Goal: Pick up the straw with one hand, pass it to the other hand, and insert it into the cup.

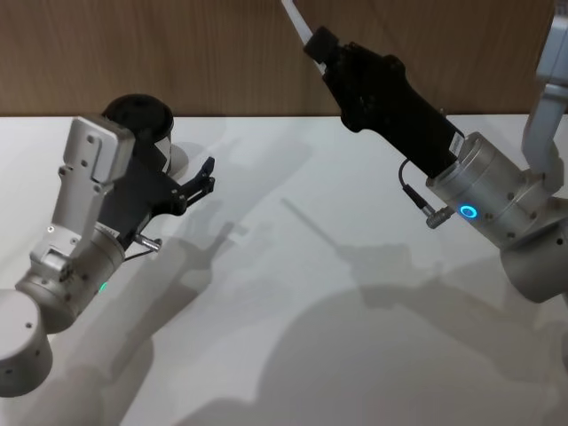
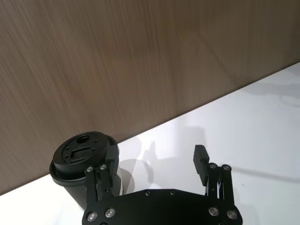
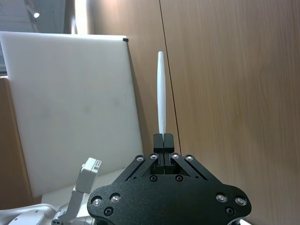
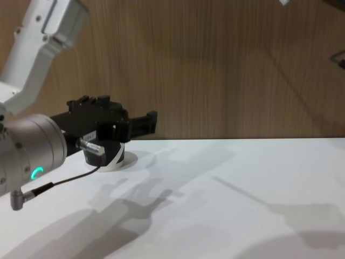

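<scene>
Two grippers hang over the white table (image 1: pixel 373 337). The left gripper (image 1: pixel 208 176) sits low with its jaws spread wide and empty, just beside the black lidded cup (image 1: pixel 138 114) at the table's far edge. The right gripper (image 1: pixel 318 42) is raised high by the wood wall (image 1: pixel 222 53), its jaws pinched on one end of the straw (image 1: pixel 292 15).

Counted one straw (image 3: pixel 161 93) and one lidded cup (image 2: pixel 82 152). Tallied two grippers, the left gripper (image 1: pixel 207 176) and the right gripper (image 3: pixel 164 138), with two fingers (image 2: pixel 202 161) apiece, on two arms. Noted two lit rings, one green ring (image 4: pixel 35 173) at the left wrist and one blue ring (image 1: pixel 468 211) at the right, plus two thin black cables (image 4: pixel 59 181), one per wrist. Found one white table (image 1: pixel 311 311), one wood-panelled wall (image 2: pixel 140 56) and one white board (image 3: pixel 70 103).
</scene>
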Available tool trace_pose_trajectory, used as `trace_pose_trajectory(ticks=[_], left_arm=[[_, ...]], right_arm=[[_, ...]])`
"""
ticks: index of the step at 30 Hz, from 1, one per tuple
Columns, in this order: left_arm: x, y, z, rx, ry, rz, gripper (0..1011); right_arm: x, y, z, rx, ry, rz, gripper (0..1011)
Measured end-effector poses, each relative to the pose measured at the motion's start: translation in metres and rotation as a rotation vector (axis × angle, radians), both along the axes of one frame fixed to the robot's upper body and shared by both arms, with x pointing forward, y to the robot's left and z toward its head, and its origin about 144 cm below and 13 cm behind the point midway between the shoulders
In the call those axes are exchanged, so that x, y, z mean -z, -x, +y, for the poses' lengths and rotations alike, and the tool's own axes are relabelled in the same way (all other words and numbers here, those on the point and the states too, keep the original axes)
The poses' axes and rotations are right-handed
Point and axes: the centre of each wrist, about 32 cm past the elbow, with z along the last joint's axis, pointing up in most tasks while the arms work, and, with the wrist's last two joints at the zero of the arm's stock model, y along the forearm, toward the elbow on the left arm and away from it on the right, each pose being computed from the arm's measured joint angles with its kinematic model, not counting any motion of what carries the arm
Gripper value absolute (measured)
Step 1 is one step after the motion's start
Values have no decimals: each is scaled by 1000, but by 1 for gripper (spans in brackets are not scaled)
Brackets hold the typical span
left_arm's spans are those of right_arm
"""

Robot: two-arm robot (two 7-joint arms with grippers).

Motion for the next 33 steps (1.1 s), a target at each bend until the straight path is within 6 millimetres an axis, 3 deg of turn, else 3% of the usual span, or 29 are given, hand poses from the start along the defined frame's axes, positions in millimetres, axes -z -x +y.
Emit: trace_pose_trajectory(ticks=[33], left_arm=[[-52, -12, 26, 401, 427, 8, 1003]], right_arm=[[1, 0, 2, -19, -11, 6, 6]])
